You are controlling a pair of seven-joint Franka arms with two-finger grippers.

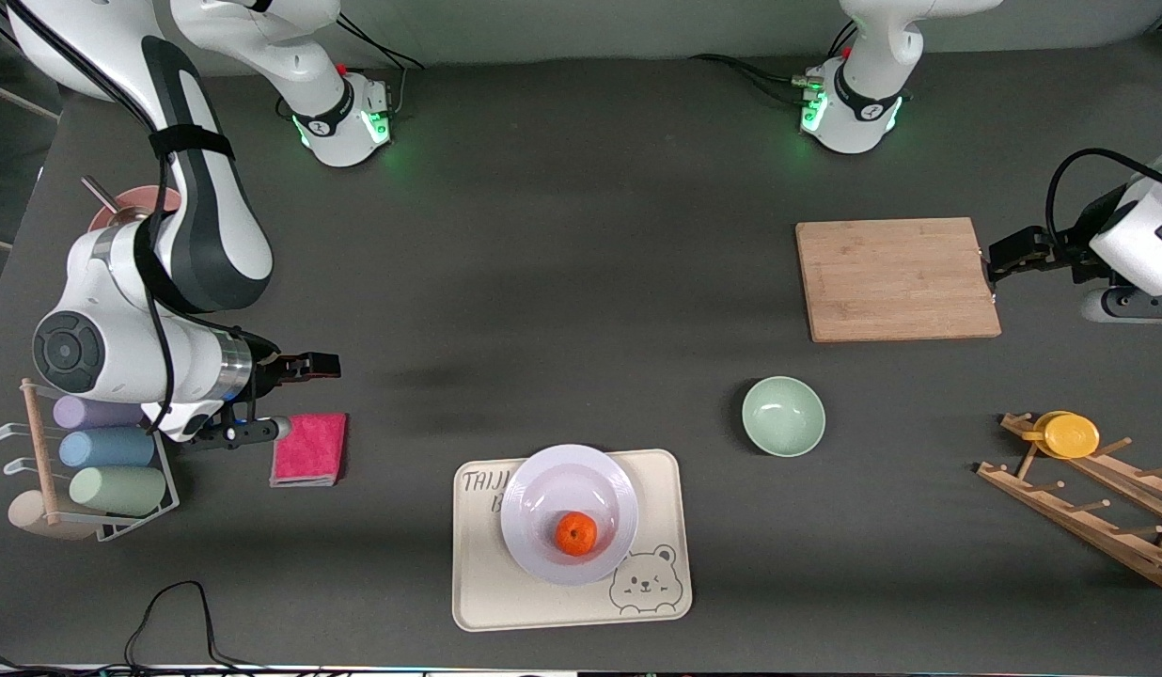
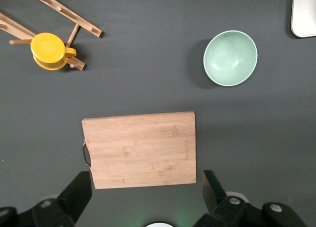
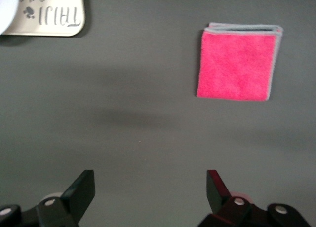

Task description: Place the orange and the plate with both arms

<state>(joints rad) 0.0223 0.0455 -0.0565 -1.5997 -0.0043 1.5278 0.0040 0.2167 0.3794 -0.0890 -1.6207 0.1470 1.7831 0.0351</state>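
- On the cream tray [image 1: 656, 470] near the front camera sits the white plate [image 1: 543, 489]; the orange [image 1: 575, 533] rests inside the plate, toward its nearer edge; a bear drawing marks the tray's corner beside the plate.
- Both grippers are apart from the plate and the orange, holding nothing.
- Right gripper [image 1: 329, 365] hangs over bare table at the right arm's end, just above a folded pink cloth [image 1: 309, 448]; in the right wrist view its fingers [image 3: 80, 193] stand wide apart, with the cloth [image 3: 238, 64] and a corner of the tray [image 3: 54, 17] on the dark table.
- Left gripper [image 1: 994, 270] hangs at the edge of a wooden cutting board [image 1: 896, 278] at the left arm's end; in the left wrist view its fingers [image 2: 78, 192] stand wide apart, framing the board [image 2: 140, 149].
- A pale green bowl [image 1: 782, 416] sits between the board and the tray, empty; it shows in the left wrist view too [image 2: 230, 57].
- A yellow cup [image 1: 1066, 434] hangs on a wooden peg rack [image 1: 1098, 517] at the left arm's end, nearer the front camera than the board.
- A wire rack of pastel cups [image 1: 102, 451] stands at the right arm's end, beside the cloth.
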